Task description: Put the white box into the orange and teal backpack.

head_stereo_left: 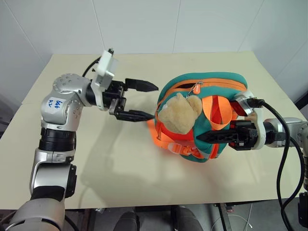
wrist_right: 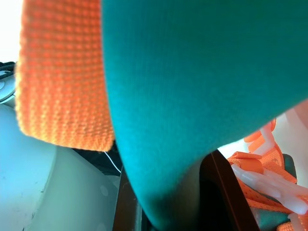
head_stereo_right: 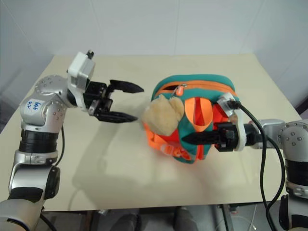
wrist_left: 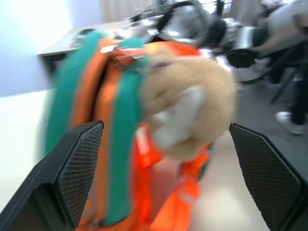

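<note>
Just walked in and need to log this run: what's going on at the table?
The robot's right gripper is shut on a teal strap of the orange and teal backpack, which stands on the table. The left gripper hangs open beside the backpack, near its tan plush toy, holding nothing. No white box can be seen on the table.

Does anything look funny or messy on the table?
Nothing is spilled or broken. The backpack sits a bit lopsided because the right gripper is shut on one of its teal straps, and its plush toy flops off one side. The left gripper is open beside it, holding nothing.
</note>
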